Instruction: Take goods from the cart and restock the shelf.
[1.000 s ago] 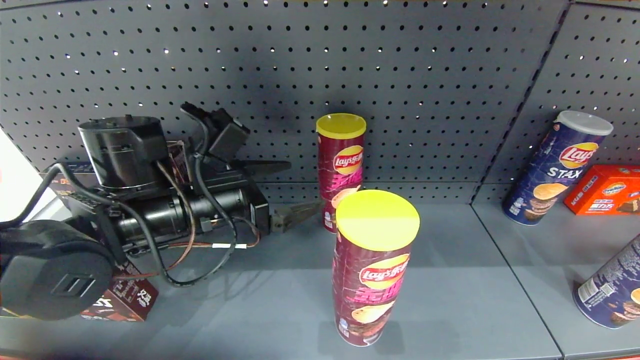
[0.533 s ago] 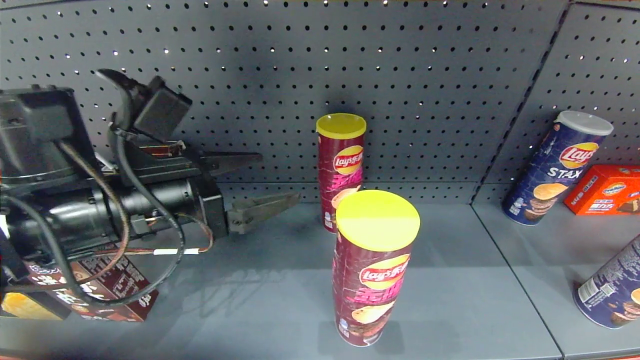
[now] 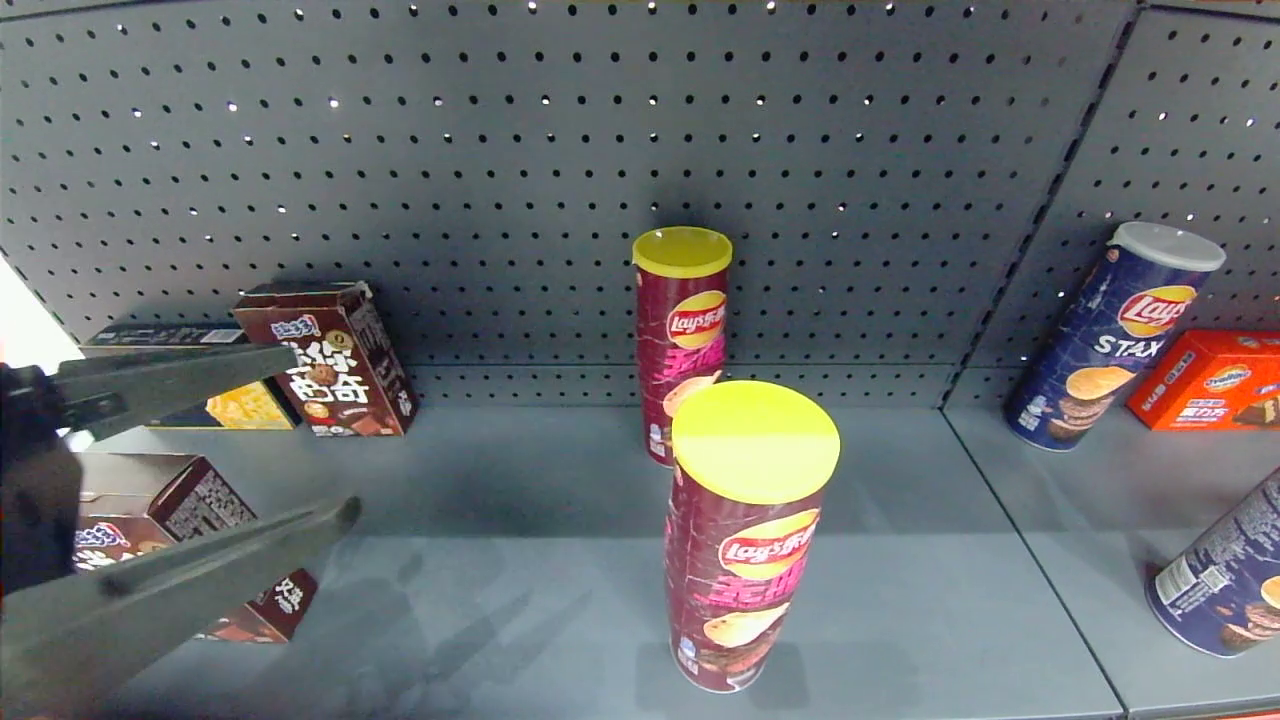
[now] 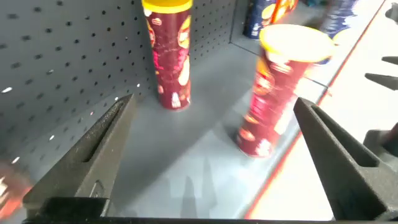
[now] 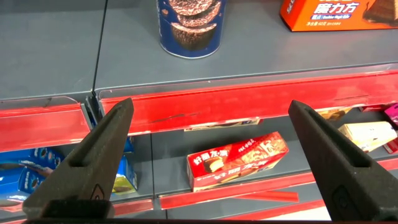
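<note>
Two maroon chip cans with yellow lids stand upright on the grey shelf [image 3: 520,600]: the rear can [image 3: 682,340] against the pegboard, the front can [image 3: 745,560] nearer the edge. My left gripper [image 3: 322,432] hangs open and holds nothing at the far left, well apart from both cans. In the left wrist view the left gripper [image 4: 214,102] frames the rear can [image 4: 168,56] and the nearer front can [image 4: 280,87]. My right gripper [image 5: 211,104] is open and holds nothing, below the shelf's red front edge [image 5: 249,99].
Brown snack boxes [image 3: 330,360] stand and lie at the shelf's left, beside the left gripper. Blue chip cans [image 3: 1110,340] and an orange box [image 3: 1210,380] fill the right bay. A lower shelf holds a red box [image 5: 239,162].
My left arm has pulled back to the left and toward the camera, away from the rear can, uncovering the brown boxes. Its fingers stay open. The cans have not moved.
</note>
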